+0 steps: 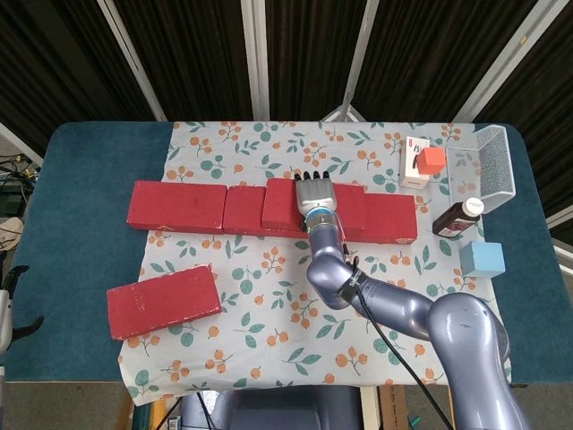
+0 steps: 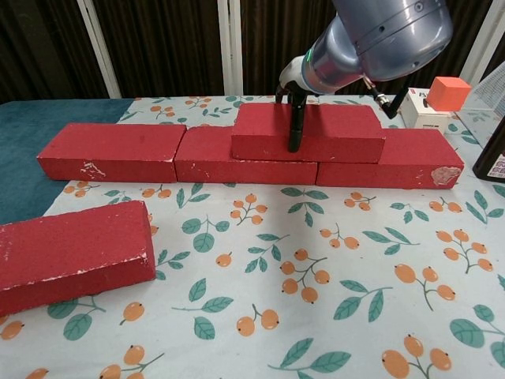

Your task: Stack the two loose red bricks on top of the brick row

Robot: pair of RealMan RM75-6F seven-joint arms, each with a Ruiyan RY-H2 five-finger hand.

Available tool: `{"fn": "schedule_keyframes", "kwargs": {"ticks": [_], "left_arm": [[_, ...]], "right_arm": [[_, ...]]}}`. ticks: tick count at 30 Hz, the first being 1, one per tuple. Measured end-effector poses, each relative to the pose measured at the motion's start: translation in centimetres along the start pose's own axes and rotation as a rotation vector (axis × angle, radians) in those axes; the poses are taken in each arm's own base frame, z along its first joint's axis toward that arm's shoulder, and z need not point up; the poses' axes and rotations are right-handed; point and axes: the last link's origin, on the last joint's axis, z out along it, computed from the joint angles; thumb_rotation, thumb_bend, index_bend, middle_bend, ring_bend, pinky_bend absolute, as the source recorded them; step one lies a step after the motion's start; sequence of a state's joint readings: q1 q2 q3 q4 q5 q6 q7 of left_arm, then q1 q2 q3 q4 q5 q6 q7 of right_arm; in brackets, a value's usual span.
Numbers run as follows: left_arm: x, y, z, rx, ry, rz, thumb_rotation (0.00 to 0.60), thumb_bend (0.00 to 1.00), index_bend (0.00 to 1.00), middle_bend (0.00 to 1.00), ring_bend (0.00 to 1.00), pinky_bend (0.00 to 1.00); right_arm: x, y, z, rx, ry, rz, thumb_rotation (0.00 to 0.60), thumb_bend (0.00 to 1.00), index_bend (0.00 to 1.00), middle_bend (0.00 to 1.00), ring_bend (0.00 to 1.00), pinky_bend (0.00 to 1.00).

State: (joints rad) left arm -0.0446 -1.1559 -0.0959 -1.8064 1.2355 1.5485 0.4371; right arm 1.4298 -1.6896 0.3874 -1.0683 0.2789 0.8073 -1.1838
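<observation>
Your right hand (image 1: pixel 313 193) grips the first loose red brick (image 2: pixel 308 133), which sits on top of the brick row (image 2: pixel 181 152), straddling the joint between the middle and right bricks. From the chest view a thumb (image 2: pixel 295 126) runs down the brick's front face while the other fingers reach over the top to the far side, so the brick is clamped front to back; that hold likely lets you square it against the row before letting go. It looks level and fully supported, so I judge this placement nearly done.

The second loose red brick (image 1: pixel 164 301) lies flat on the patterned cloth (image 1: pixel 269 269) near the front left corner, well apart from the row and untouched. That one is left to fetch. Your left hand shows at the far left edge of the head view.

As for containers, a clear mesh basket (image 1: pixel 497 166) stands at the far right edge of the table (image 1: pixel 81 224); I cannot tell whether anything is in it. Near it stand a dark bottle (image 1: pixel 458 218), a white box with an orange cube (image 1: pixel 432 159) on top, and a light blue cube (image 1: pixel 482 259).
</observation>
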Motion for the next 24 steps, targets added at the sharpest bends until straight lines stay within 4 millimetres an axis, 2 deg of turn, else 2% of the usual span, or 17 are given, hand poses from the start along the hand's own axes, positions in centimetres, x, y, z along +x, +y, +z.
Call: {"fn": "schedule_keyframes", "kwargs": {"ticks": [7,16,21,24], "left_arm": [[0.1,-0.1,0.0,0.004,0.003,-0.004,0.600,0.01,0.22,0.00,0.04,0.14],[0.1,-0.2,0.0,-0.003,0.001,-0.015,0.600,0.01,0.21,0.00,0.04,0.14],[0.1,-0.3,0.0,-0.011,-0.007,-0.029,0.600,0.01,0.21,0.00,0.04,0.14],[0.2,-0.3,0.0,-0.017,-0.013,-0.042,0.600,0.01,0.21,0.00,0.04,0.14]], "right_arm": [[0.8,-0.3,-0.7,0.012,0.012,0.007,0.600,0.12,0.05,0.06,0.00,0.00],[2.6,0.3,-2.8,0.034,0.036,0.022,0.600,0.12,0.04,0.06,0.00,0.00],[3.7,2.1,-5.2,0.068,0.085,0.034,0.600,0.12,0.04,0.06,0.00,0.00],[4.0,4.2,-7.4,0.085,0.123,0.036,0.600,0.12,0.04,0.06,0.00,0.00]]}}
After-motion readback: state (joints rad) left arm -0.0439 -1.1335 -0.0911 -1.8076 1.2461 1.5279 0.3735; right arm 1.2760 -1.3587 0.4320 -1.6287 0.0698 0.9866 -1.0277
